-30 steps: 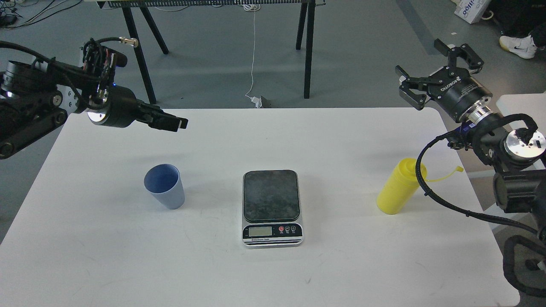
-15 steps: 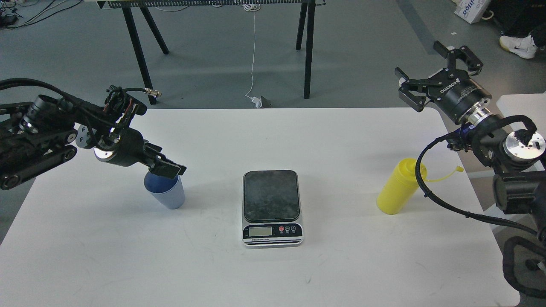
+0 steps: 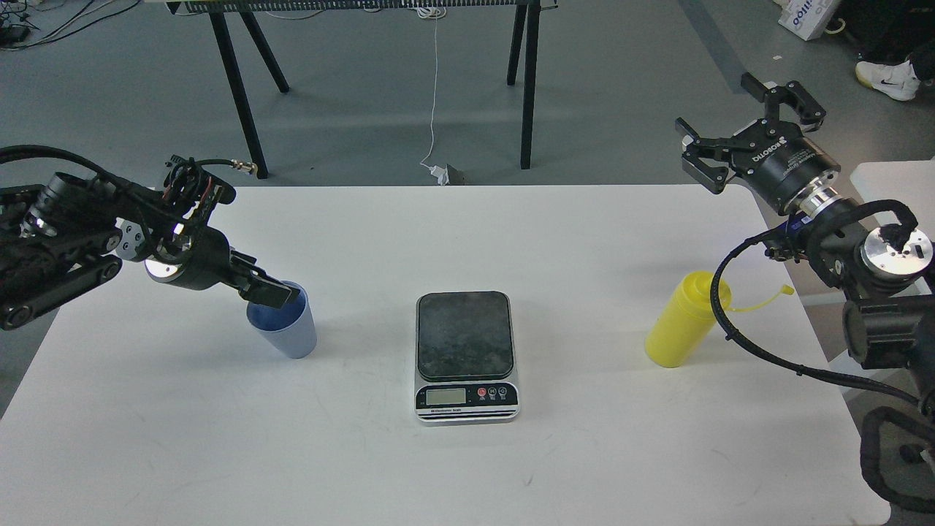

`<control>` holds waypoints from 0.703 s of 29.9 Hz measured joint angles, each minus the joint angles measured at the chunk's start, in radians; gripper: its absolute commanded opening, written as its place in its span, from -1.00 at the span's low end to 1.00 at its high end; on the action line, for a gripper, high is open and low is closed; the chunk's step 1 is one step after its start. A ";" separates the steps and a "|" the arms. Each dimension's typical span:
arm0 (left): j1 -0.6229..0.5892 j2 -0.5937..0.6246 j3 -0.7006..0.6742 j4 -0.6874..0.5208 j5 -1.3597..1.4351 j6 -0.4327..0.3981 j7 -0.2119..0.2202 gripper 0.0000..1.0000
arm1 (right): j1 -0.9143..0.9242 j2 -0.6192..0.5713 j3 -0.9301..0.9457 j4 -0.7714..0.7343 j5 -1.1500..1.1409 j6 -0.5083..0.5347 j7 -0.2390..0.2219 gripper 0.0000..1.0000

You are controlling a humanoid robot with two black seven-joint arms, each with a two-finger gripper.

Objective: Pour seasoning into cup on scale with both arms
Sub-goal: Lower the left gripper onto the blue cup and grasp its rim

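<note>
The light-blue cup [image 3: 290, 334] stands on the white table [image 3: 467, 219], left of the scale [image 3: 465, 337], whose dark plate is bare. My left gripper [image 3: 274, 294] is low at the cup's far-left rim, its tip over the mouth; its fingers look like one dark piece. The yellow seasoning bottle [image 3: 681, 323] stands right of the scale, its nozzle hidden behind my right arm's black cable and its cap tether sticking out to the right. My right gripper [image 3: 723, 117] is open and empty, high above the table's far right corner, well behind the bottle.
Black trestle legs [image 3: 527, 88] and a white cord [image 3: 434, 95] stand on the grey floor beyond the table. A second white surface [image 3: 895, 179] is at the right edge. My right arm's cable loop [image 3: 723, 307] hangs against the bottle.
My left gripper has come down and toward me from above the far left of the table to the cup's rim. The right gripper, cup, scale and bottle have stayed almost still.
</note>
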State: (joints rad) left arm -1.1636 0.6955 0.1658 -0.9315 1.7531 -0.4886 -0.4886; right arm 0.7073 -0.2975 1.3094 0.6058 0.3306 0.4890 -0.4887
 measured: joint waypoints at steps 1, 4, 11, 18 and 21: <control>0.001 -0.005 0.001 0.005 0.000 0.000 0.000 1.00 | 0.000 0.000 0.000 0.000 0.000 0.000 0.000 0.99; 0.008 -0.018 0.009 0.015 0.000 0.000 0.000 0.99 | 0.000 0.000 0.000 0.000 0.000 0.000 0.000 0.99; 0.032 -0.041 0.021 0.043 0.000 0.000 0.000 0.95 | -0.001 -0.002 0.002 0.000 0.000 0.000 0.000 0.99; 0.048 -0.057 0.023 0.078 0.000 0.000 0.000 0.57 | -0.002 -0.005 0.002 0.000 0.000 0.000 0.000 0.99; 0.056 -0.057 0.023 0.082 0.000 0.000 0.000 0.34 | -0.003 -0.005 0.002 0.000 0.000 0.000 0.000 0.99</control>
State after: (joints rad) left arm -1.1072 0.6381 0.1888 -0.8490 1.7534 -0.4889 -0.4887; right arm 0.7043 -0.3022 1.3116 0.6061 0.3308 0.4888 -0.4887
